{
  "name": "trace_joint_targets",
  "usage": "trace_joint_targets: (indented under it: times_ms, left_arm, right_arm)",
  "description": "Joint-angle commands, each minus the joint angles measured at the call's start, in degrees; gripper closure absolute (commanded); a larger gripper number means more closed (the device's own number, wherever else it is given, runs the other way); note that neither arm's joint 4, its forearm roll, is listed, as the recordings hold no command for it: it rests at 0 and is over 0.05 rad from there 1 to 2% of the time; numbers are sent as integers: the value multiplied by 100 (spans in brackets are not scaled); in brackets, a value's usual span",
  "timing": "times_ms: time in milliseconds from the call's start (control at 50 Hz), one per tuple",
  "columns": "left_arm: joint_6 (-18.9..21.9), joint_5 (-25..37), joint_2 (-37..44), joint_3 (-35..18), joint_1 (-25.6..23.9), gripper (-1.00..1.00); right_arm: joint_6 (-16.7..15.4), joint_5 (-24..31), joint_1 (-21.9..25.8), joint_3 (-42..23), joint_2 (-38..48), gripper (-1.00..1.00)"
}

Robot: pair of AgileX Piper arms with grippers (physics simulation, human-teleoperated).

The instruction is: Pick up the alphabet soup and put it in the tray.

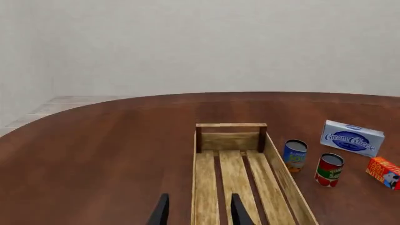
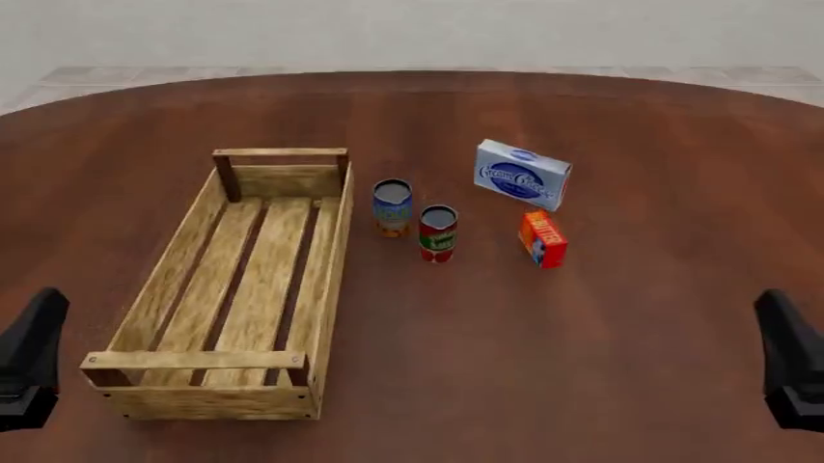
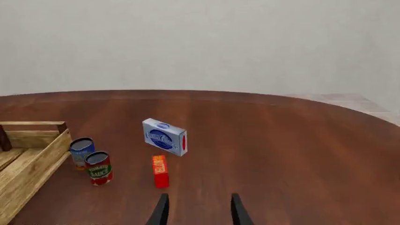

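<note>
Alphabet soup (image 2: pixel 393 207): standing beside tray (image 2: pixel 145 318), awaiting pickup. Left gripper (image 1: pixel 196 211), right gripper (image 3: pixel 196 211): both idling released, empty.

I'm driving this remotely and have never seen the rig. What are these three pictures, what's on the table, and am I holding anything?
Two robot arms work at a brown table. The front view looks down from behind them: left gripper, right gripper. The other two pictures come from cameras behind each gripper; both look open and hold nothing. On the table: the tray, the alphabet soup beside it, a red-and-green can, a cream cheese box and a small orange box.
</note>
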Motion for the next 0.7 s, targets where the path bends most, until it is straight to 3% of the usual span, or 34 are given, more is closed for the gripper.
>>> trace_joint_targets:
  times_ms: [20,460,500,540,560,580,640,700]
  left_arm:
    - [0,-7,26,-15,0,-100]
    - [0,-7,26,-15,0,-100]
    - [0,-7,26,-15,0,-100]
    - [0,-7,26,-15,0,-100]
    - [0,-7,26,-15,0,-100]
    - [0,-7,26,-15,0,-100]
    - [0,-7,26,-15,0,-100]
    - [0,-7,26,-15,0,-100]
  right_arm:
    - [-68,-83,37,2,122,-100]
    - [-110,-116,29,1,200,-100]
    - [-270,-629,-31,-4,967,-100]
    - [28,-371,116,-259,923,-100]
    - [-56,-320,94,-394,1039,-100]
    - [-367,-340,-116,-622,1410,-100]
    - [-717,13,-84,-1287,2031,-100]
    - [-401,426,64,-1972,2512,-100]
